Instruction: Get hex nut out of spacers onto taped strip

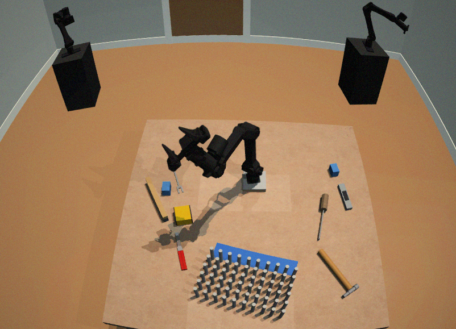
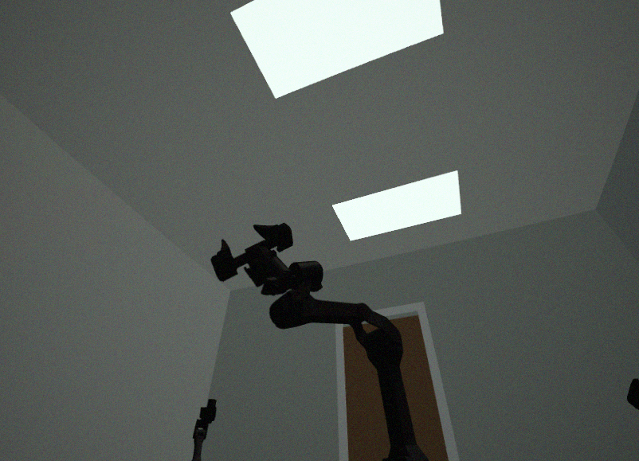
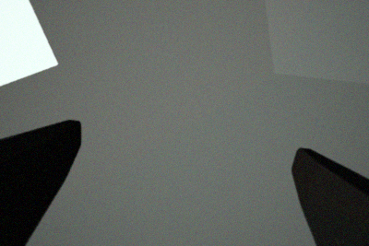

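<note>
Spacers (image 1: 243,277) stand in rows at the near edge of the table (image 1: 294,149), with the blue taped strip (image 1: 257,257) along their far side; we cannot make out the hex nut among them. We find the gripper (image 1: 175,141) raised, fingers wide apart and holding nothing, pointing upward. We judge it should move across to the right of the table, over a wooden-handled tool.
</note>
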### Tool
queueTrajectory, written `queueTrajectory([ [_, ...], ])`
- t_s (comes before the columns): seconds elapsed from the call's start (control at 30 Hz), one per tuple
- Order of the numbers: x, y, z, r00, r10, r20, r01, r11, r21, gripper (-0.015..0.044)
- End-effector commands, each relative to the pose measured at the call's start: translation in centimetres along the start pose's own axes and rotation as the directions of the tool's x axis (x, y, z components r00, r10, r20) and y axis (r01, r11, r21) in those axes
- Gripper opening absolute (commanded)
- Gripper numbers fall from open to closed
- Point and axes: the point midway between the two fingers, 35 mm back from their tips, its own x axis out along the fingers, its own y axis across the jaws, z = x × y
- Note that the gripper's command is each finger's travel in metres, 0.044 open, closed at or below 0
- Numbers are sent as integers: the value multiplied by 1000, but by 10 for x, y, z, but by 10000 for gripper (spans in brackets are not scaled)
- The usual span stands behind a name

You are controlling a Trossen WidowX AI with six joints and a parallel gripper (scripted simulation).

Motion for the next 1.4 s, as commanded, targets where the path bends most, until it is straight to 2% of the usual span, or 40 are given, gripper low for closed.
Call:
queueTrajectory([
  [0.0, -1, -1, -1, 1000, -5, -6, 5, 1000, -8, 426],
  [0.17, -36, -26, -40, 974, -146, -174, 106, 970, -217, 440],
  [0.3, -79, -47, -72, 906, -268, -328, 122, 907, -404, 440],
  [0.47, -144, -69, -104, 765, -402, -504, 32, 805, -592, 440],
  [0.63, -220, -83, -124, 569, -507, -648, -155, 707, -690, 440],
  [0.87, -337, -93, -128, 230, -600, -766, -491, 609, -624, 440],
  [1.1, -453, -91, -100, -129, -628, -767, -758, 561, -332, 440],
  [1.17, -464, -90, -96, -162, -628, -761, -775, 558, -295, 440],
  [1.37, -464, -90, -96, -162, -628, -761, -775, 558, -295, 440],
])
